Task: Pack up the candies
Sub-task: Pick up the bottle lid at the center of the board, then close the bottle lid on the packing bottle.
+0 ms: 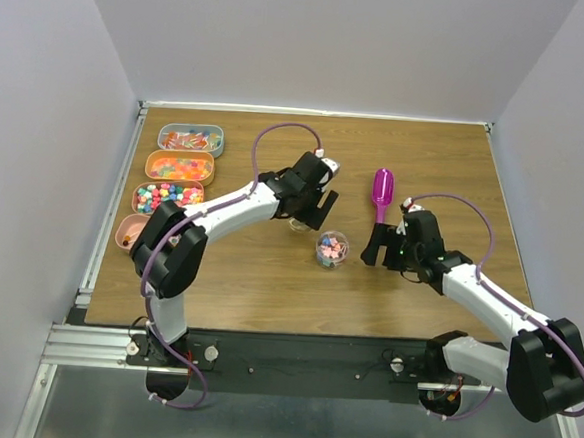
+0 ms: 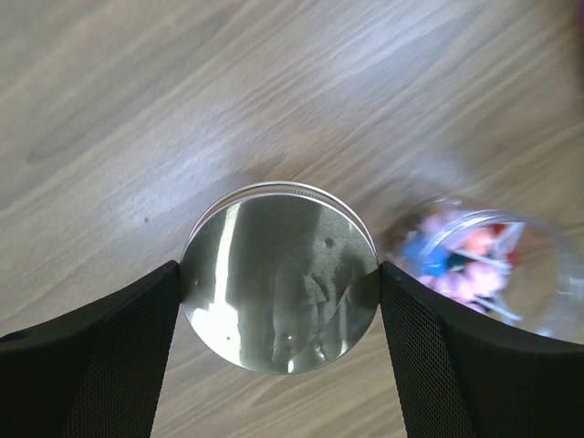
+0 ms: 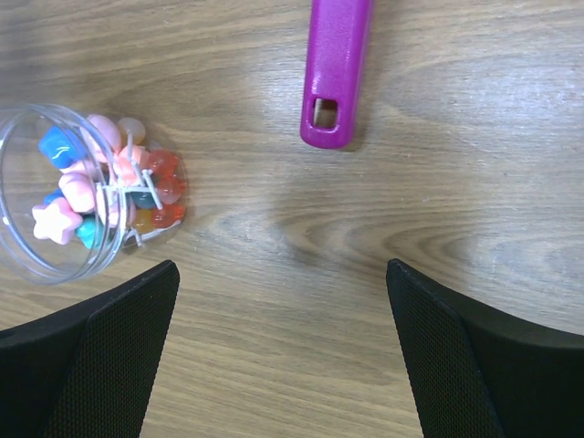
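Candies (image 1: 332,248) fill a small clear jar (image 3: 64,196) standing open at mid-table; pink, blue and orange pieces show inside it (image 2: 461,255). More candies lie in the trays on the left (image 1: 180,166). My left gripper (image 2: 278,274) is just left of the jar, with its two fingers pressed against opposite edges of a round shiny lid (image 2: 274,310). From above, that gripper (image 1: 307,215) hides most of the lid. My right gripper (image 3: 281,274) hangs open over bare wood to the right of the jar (image 1: 380,247), holding nothing.
A magenta scoop (image 1: 382,190) lies on the table beyond the right gripper, its handle end (image 3: 333,82) pointing towards it. Several oval candy trays (image 1: 190,139) line the left edge. A metal rail (image 1: 112,216) borders the table's left side.
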### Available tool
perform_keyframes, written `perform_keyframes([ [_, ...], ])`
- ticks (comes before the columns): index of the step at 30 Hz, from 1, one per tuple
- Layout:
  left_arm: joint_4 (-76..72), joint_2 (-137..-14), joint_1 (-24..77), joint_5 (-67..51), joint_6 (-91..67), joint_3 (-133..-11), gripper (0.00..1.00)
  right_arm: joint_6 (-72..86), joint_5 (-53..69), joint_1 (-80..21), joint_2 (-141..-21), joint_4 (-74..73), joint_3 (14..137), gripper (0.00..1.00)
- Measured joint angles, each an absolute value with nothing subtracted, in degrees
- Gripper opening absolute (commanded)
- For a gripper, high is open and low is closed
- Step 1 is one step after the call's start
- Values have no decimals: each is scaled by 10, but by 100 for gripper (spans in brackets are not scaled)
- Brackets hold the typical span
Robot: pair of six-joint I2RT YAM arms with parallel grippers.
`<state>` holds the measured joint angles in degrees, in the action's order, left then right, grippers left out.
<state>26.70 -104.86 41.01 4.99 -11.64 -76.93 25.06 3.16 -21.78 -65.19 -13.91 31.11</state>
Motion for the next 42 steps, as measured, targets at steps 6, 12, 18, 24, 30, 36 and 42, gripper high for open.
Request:
perform_keyframes([
  [6,302,-1023,449,51,-116,-837,73,257,22,-218,-652,-138,305,100],
  [12,336,-1022,491,51,-115,-876,73,265,1,-218,-649,-138,300,100],
  [18,354,-1034,529,51,-114,-881,74,288,-25,-218,-630,-138,289,100],
  [24,364,-1065,546,55,-114,-881,74,309,-58,-218,-620,-138,285,100],
  [30,365,-1082,549,58,-114,-881,75,318,-72,-218,-609,-138,281,100],
  [36,362,-1095,551,58,-114,-887,75,320,-75,-218,-607,-138,280,100],
  [42,362,-1110,559,59,-115,-888,76,321,-75,-218,-607,-138,280,100],
])
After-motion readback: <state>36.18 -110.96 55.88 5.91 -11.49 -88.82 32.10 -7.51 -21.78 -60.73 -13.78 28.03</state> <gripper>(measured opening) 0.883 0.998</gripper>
